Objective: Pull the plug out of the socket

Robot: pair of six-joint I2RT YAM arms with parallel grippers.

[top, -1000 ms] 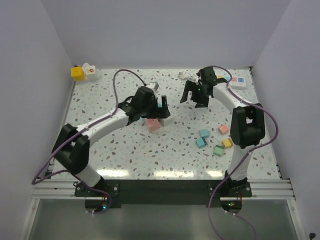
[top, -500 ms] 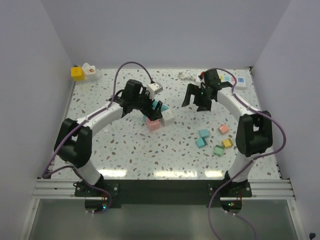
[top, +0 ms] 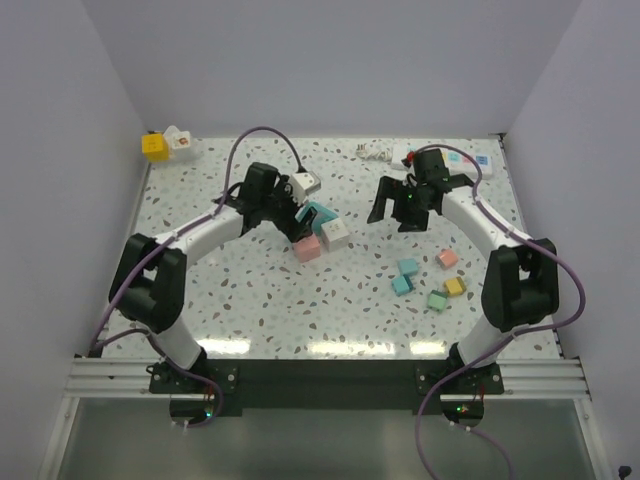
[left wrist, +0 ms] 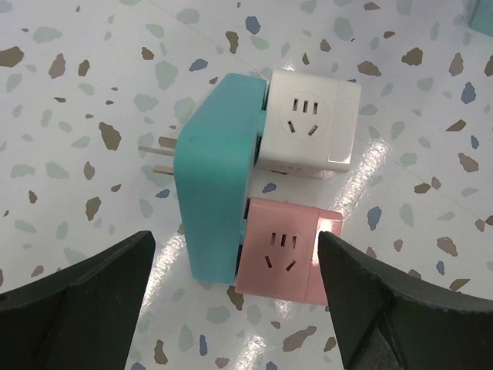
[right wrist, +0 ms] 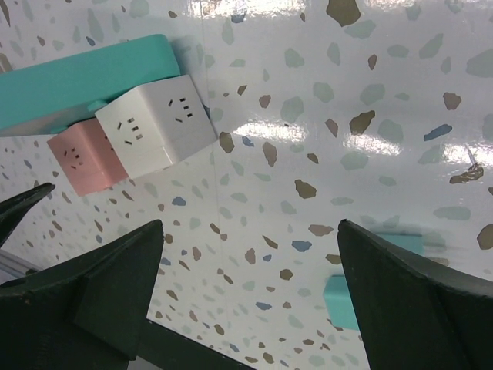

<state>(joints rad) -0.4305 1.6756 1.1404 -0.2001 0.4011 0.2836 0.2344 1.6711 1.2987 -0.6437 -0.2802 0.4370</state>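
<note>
Top: socket is lying at the table's far right edge, beyond the right gripper; whether a plug is sitting in it is too small to tell. Left gripper is hovering over the cube cluster.
Left wrist: fingers are standing apart, gripping nothing.
Right wrist: fingers are standing apart over the table; the pull looks not yet begun.

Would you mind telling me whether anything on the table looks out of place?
The teal block lies loose mid-table, its bare prongs pointing sideways into nothing, with a white cube and pink cube against its opposite face.
</note>
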